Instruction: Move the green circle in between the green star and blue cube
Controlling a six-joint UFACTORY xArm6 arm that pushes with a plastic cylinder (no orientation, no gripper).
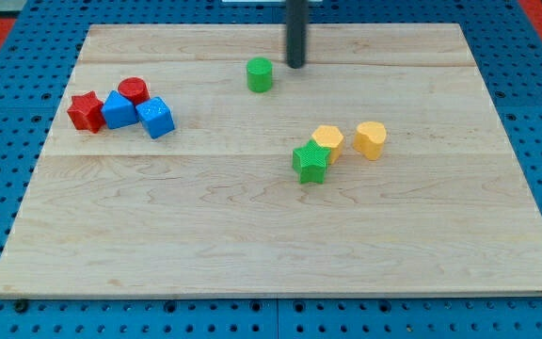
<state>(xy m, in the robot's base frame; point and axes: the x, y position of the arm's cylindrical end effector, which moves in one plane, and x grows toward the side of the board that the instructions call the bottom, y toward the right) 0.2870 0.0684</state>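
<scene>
rod comes straight down from the view's top edge, vertical, dark, no tilt visible. my tip (295, 66) sits on the desk (252, 235) near the top centre, just to the view's right of the green circle (260, 74) and slightly above it; small gap, can't tell if touching. no jaws on this rig, just the bare rod, so no apart/together state to give.

green circle is upper centre of the desk, alone. green star (310, 162) is right of centre, below the circle, touching a yellow block (327, 141) on its upper right; second yellow block (371, 139) just beside that, apart. blue cube (156, 118) is at the left, at the right end of a tight cluster: red star (87, 111), another blue block (119, 110), red circle (133, 90) behind them. the circle lies above the line from star to cube, well apart from both.
</scene>
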